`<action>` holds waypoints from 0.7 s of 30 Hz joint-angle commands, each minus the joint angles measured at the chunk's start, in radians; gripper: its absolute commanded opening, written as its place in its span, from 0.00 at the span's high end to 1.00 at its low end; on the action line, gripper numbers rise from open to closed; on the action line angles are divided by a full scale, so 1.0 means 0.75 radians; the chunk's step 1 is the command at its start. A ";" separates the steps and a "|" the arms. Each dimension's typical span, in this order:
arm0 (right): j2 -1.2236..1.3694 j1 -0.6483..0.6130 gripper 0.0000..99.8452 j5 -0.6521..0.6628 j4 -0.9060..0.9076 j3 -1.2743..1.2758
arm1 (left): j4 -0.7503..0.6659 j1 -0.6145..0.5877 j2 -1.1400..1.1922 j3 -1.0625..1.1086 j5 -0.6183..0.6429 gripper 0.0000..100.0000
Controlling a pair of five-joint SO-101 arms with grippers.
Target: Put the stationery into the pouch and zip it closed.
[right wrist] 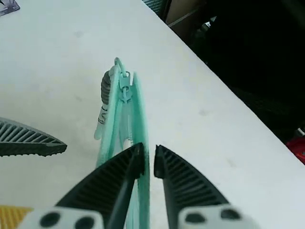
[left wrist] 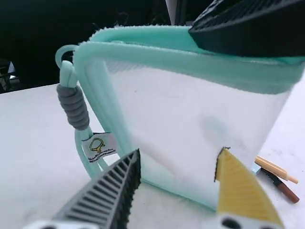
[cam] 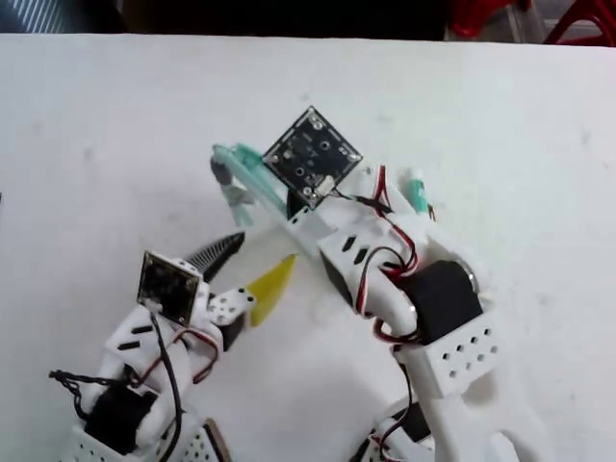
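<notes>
The pouch [left wrist: 190, 119], mint-edged with see-through sides, stands on its long edge around the middle of the table [cam: 115, 115]. Its zip side is up, and the pull [right wrist: 125, 88] sits at the end that carries a grey cord [left wrist: 74, 105]. The two zip lips look slightly parted.

The right claw [right wrist: 148, 155] comes down from above with its black fingers pressed together on one lip, holding the pouch upright. That arm stretches from the near edge toward the middle, wrist bent down over the pouch.

The left claw [cam: 267, 248] is low and level just beside the pouch's broad side. It is spread, one black finger [left wrist: 114, 191] and one yellow [left wrist: 240, 191], gripping nothing.

Two pens [left wrist: 276, 174], beige and brown, lie on the table beyond the pouch's other end. The right arm stands between them and the left claw.
</notes>
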 commanded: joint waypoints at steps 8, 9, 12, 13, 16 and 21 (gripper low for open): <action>0.189 0.030 0.98 -0.540 -0.103 -0.014 | 0.074 0.019 -0.001 -0.121 0.014 0.73; 0.185 0.030 0.98 -0.655 -0.103 -0.018 | 0.104 0.019 -0.001 -0.153 0.014 0.73; 0.175 0.019 0.98 -0.835 -0.101 -0.045 | 0.129 0.019 -0.001 -0.190 0.014 0.73; 0.175 0.019 0.98 -0.847 -0.103 -0.049 | 0.129 0.021 -0.001 -0.190 0.014 0.73; 0.175 0.030 0.98 -0.855 -0.101 -0.049 | 0.110 0.021 -0.001 -0.188 0.014 0.73; 0.177 0.054 0.98 -1.072 -0.128 -0.051 | 0.108 0.107 -0.001 -0.211 0.043 0.73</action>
